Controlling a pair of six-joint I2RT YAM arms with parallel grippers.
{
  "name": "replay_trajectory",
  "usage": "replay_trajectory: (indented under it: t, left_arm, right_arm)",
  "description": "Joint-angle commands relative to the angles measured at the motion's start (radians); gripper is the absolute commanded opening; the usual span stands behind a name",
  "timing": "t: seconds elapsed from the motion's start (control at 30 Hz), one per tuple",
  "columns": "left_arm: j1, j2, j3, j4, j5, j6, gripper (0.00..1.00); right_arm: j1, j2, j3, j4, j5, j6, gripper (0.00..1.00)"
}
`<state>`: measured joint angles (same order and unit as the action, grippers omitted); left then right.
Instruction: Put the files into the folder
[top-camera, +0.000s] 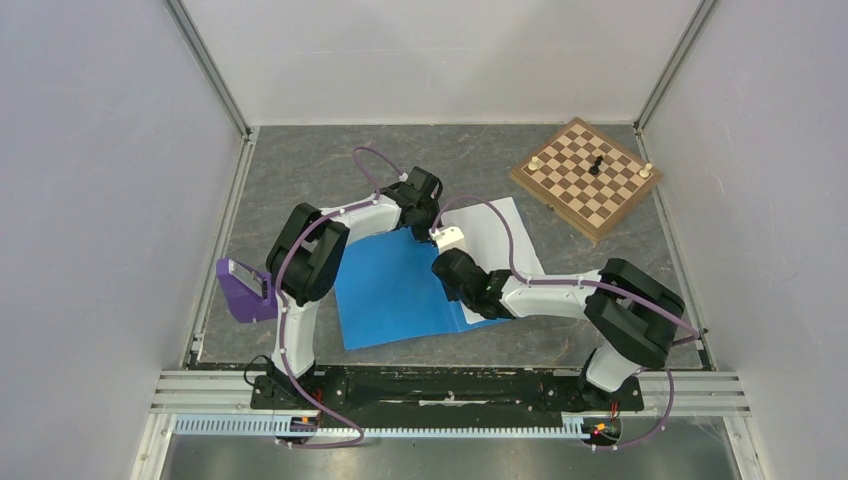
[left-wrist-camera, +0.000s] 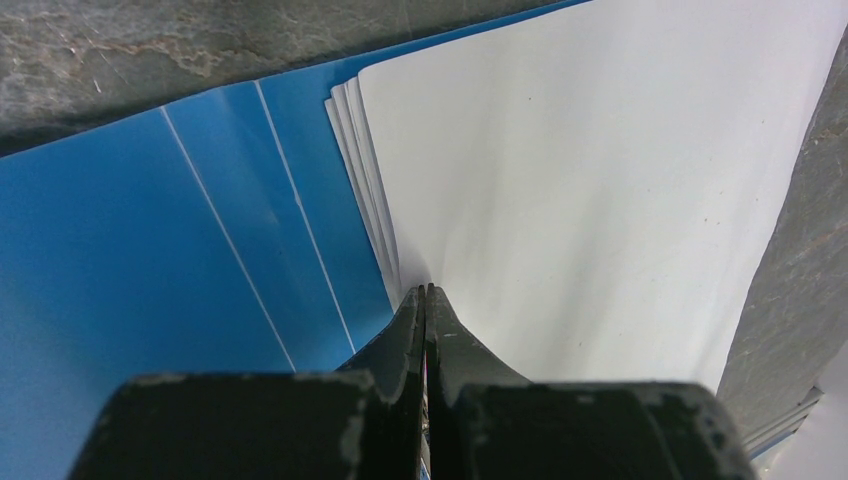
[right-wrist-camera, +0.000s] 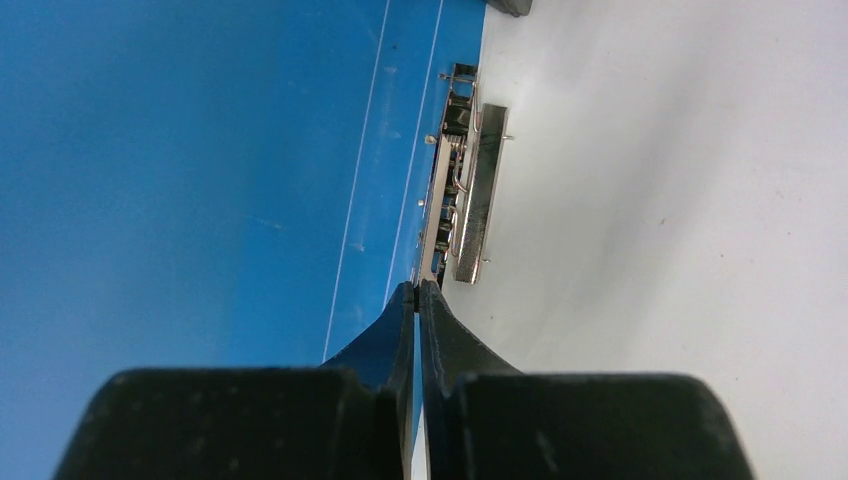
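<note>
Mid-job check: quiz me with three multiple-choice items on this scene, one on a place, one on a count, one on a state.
1. Where do the files lie?
A. In the open folder, beside its clip
B. On the chessboard
C. On bare table, clear of everything

2. How many pieces stand on the chessboard?
A. One
B. Three
C. Six

3. How do the right gripper jaws stand?
A. Wide open
B. Shut, holding nothing
C. Closed on a chess piece

Answers:
1 A: the wrist views show white sheets on the blue cover, right next to the metal clip.
2 B: the top view shows two pale pieces and one black one.
3 B: the right wrist view shows the fingers together with nothing between them.
</note>
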<state>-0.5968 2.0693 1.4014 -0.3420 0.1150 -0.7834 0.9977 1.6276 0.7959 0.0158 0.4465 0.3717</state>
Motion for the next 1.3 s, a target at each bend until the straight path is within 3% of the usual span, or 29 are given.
replay_trajectory:
  t: [0.0,0.63,1.27]
  left_arm:
    - [0.006,0.081,-0.036,-0.029,-0.058,-0.001,0.02]
    - [0.008,0.089,-0.04,-0.038,-0.069,-0.004,0.02]
    - [-0.032,0.014,-0.2,0.052,-0.068,-0.082,0.02]
  right_arm:
    - [-0.005,0.06,-0.053,-0.1,-0.016,0.022,0.0]
    - [-0.017,0.03,-0.119,-0.097,-0.004,0.046,0.0]
    - [-0.019,0.025,-0.174,-0.07,-0.041,0.051,0.0]
